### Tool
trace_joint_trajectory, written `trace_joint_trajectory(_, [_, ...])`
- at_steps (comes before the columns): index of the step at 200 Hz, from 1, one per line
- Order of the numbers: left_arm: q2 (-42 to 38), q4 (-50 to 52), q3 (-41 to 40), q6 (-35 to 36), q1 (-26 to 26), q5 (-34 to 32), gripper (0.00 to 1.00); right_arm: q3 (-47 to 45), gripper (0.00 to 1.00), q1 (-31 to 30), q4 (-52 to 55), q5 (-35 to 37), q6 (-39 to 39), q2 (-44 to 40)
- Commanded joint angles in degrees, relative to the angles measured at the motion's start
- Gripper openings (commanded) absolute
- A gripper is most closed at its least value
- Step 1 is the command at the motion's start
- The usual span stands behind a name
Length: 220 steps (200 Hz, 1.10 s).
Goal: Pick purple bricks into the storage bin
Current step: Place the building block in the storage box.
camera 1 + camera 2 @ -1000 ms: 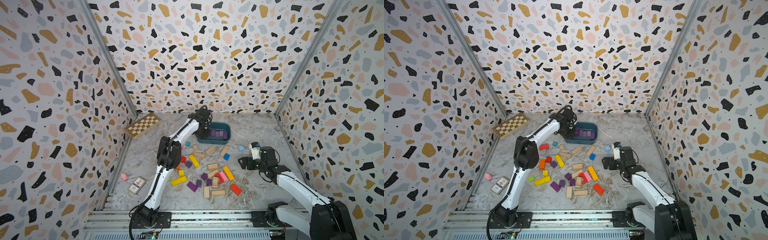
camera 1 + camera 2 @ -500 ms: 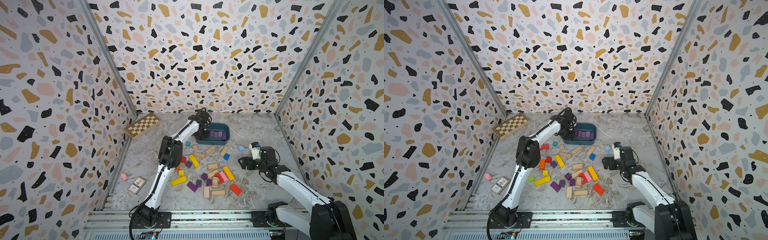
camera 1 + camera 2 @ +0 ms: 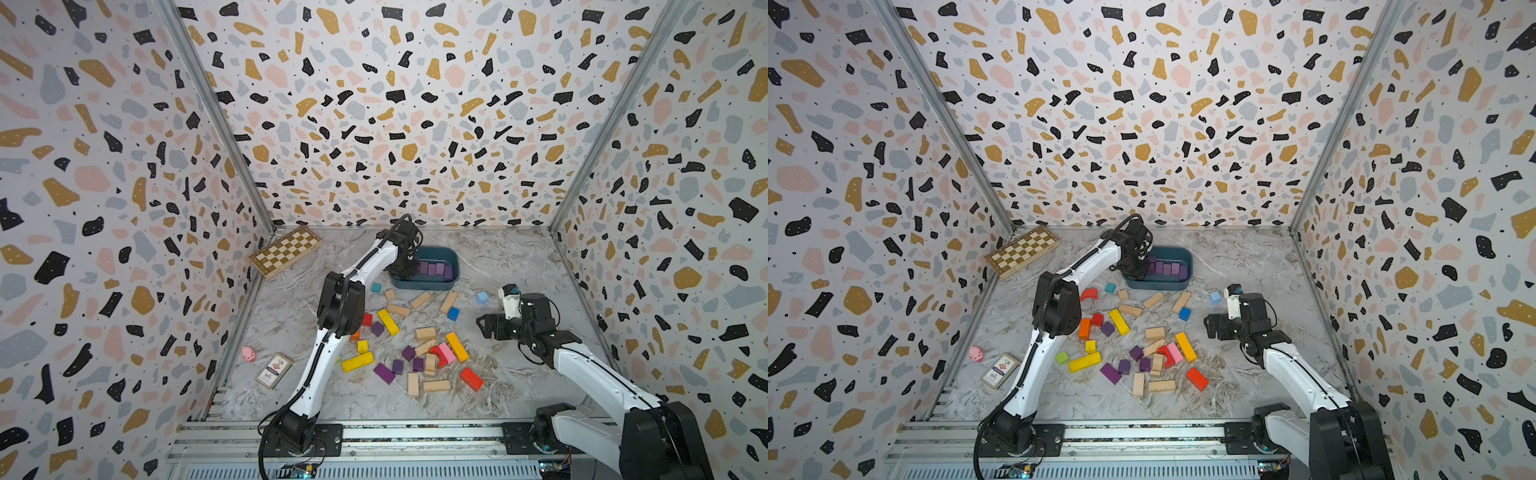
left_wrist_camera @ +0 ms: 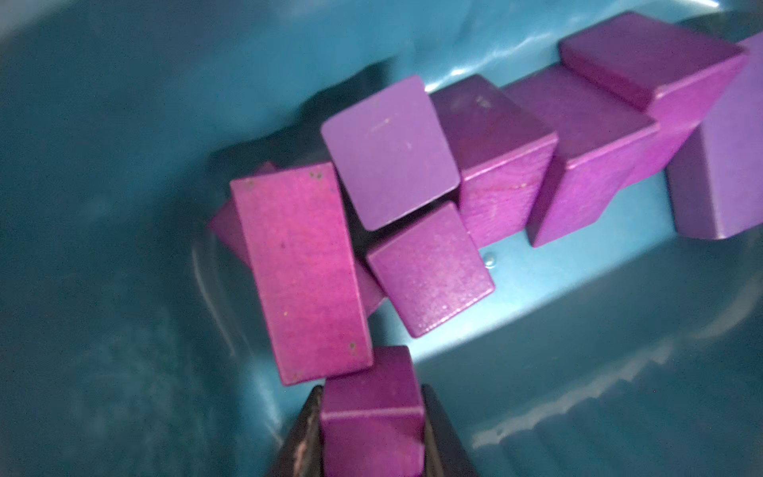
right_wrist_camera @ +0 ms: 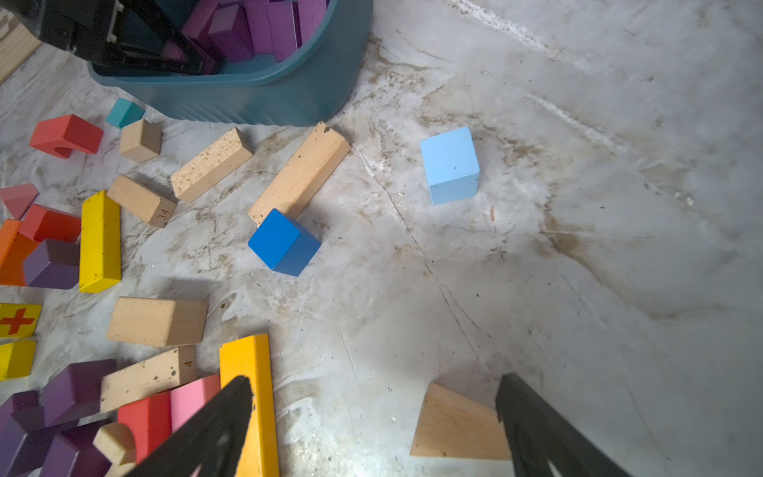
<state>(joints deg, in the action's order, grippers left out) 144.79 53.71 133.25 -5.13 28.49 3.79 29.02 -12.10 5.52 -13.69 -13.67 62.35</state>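
Pinching a purple brick (image 4: 371, 396) in the left gripper (image 4: 371, 421), fingers shut tight, inside the storage bin (image 3: 428, 284) at its chessboard (image 3: 286, 250) end, just above others. Leaving the right gripper (image 5: 373, 413) wide open, empty, nearer the loose purple bricks (image 3: 384, 372) on the table (image 3: 519, 266).

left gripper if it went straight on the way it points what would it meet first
Likely the purple bar in the storage bin, just ahead of the purple cube the left gripper holds; depth is unclear.
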Motion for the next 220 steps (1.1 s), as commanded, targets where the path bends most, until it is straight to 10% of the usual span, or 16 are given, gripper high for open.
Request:
trace_joint_trajectory(1, [1.0, -0.5, 2.3, -0.3, -0.5, -0.1, 0.15, 0.1, 0.94, 0.2, 0.2, 0.1, -0.1, 0.0])
trace_joint_trajectory(220, [-8.4, -1.1, 0.5, 2.1, -0.7, -2.6, 0.79, 0.1, 0.95, 0.3, -0.2, -0.1, 0.1, -0.2])
